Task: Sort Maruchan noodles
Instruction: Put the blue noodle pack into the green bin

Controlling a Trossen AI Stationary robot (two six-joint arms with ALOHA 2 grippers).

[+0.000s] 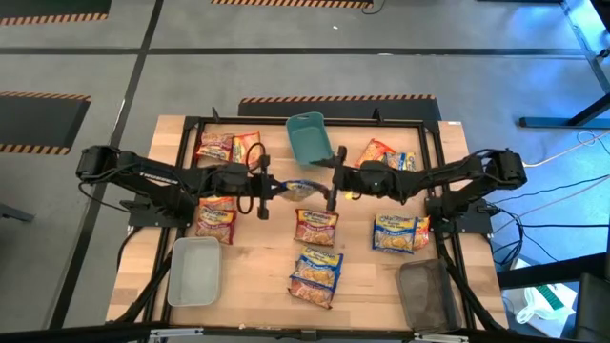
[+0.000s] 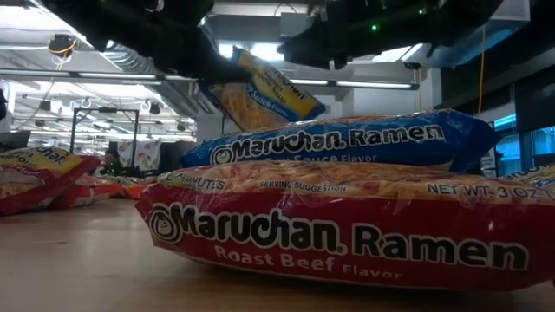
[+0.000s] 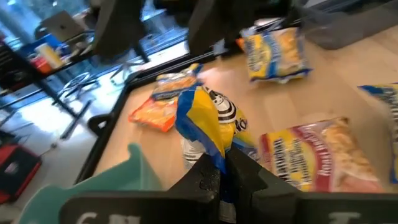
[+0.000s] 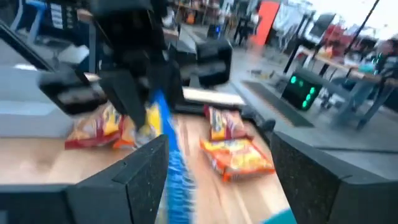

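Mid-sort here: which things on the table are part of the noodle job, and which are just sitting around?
Job:
- blue-and-yellow packet, pinched in the shut left end effector, held above the table
- right end effector, open, facing it
- loose ramen packets, e.g. red one, orange one

Lying about:
- teal tray
- grey tray
- dark tray

The blue-yellow packet (image 3: 205,121) pinched in the left gripper (image 3: 227,171) is glossy, crinkled plastic film. Below it the table (image 1: 267,257) is pale, matt wood. The teal tray (image 1: 310,136) just beyond looks smooth, matt plastic. The fingers (image 4: 140,171) of the right gripper (image 4: 214,168) are dark and matt.
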